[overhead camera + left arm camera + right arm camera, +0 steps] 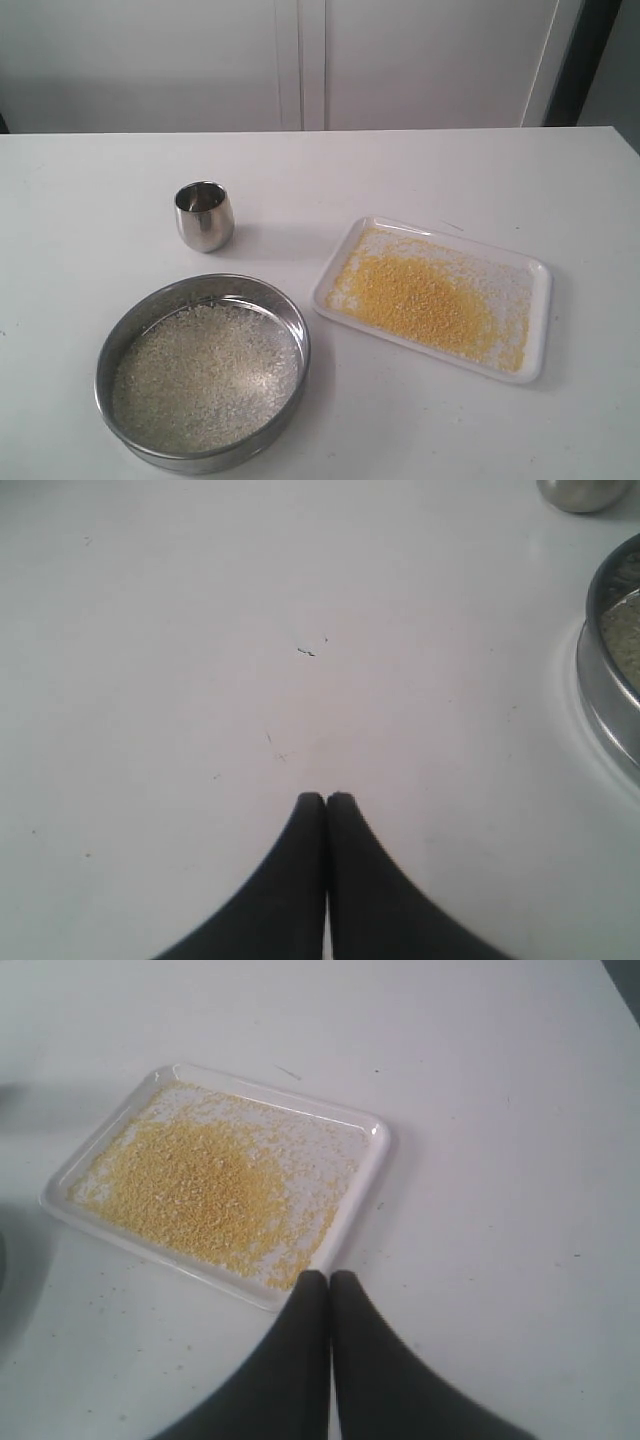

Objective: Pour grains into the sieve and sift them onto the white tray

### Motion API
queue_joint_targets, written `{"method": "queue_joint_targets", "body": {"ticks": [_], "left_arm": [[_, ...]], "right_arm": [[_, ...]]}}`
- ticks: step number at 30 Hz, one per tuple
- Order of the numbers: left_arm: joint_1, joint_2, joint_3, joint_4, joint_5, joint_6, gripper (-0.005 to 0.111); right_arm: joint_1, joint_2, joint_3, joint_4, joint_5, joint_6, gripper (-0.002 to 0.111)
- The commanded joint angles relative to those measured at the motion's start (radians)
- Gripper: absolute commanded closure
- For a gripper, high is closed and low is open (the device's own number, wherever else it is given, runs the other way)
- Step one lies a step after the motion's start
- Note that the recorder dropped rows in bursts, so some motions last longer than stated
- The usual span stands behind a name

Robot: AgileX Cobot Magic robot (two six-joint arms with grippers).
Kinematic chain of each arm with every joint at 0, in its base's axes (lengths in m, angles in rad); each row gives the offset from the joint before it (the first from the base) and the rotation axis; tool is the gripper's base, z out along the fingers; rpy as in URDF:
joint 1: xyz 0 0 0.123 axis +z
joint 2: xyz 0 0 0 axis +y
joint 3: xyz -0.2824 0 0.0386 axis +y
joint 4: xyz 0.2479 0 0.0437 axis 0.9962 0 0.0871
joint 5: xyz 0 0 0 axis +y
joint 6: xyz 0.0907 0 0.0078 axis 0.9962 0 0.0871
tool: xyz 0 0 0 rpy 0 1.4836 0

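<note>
1. The sieve is sitting on the white desk close to its near edge, toward the left-hand corner as the exterior view shows it; it is showing as a wide, shallow round pan with a bright steel rim and a low wall.
2. The grains are lying in two lots; the pale, whitish, rice-like ones are covering the sieve's bottom in an even layer right out to the wall.
3. The yellow granules are spreading across the white tray; they are lying thick in the middle and thinning toward the rim, with white patches showing through near the corners.
4. The white tray is lying right of the desk's middle, askew to the desk's edges and just beside the sieve; it is looking flat and rectangular, with rounded corners and a low raised rim.
5. A steel cup is standing upright beyond the sieve, toward the desk's far edge; it is keeping apart from the sieve and is looking far narrower.
6. The left claw is pressing its two dark fingers together with nothing between them; it is hanging over bare desk, with the sieve's rim off to one side.
7. The right claw is likewise closed tight and gripping nothing; it is hanging near one corner of the tray.
</note>
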Motion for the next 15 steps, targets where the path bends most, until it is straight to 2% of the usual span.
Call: {"method": "queue_joint_targets", "body": {"ticks": [1,7,15], "left_arm": [[0.004,-0.005,0.009,-0.011,0.004,0.000,0.107],[0.004,-0.005,0.009,-0.011,0.004,0.000,0.107],[0.004,-0.005,0.009,-0.011,0.004,0.000,0.107]], "right_arm": [[-0.002,-0.098,0.045,-0.001,-0.021,-0.011,0.108],[-0.002,-0.263,0.115,-0.005,-0.127,-0.011,0.108],[-0.002,-0.411,0.227,-0.121,-0.181,-0.007,0.108]]}}
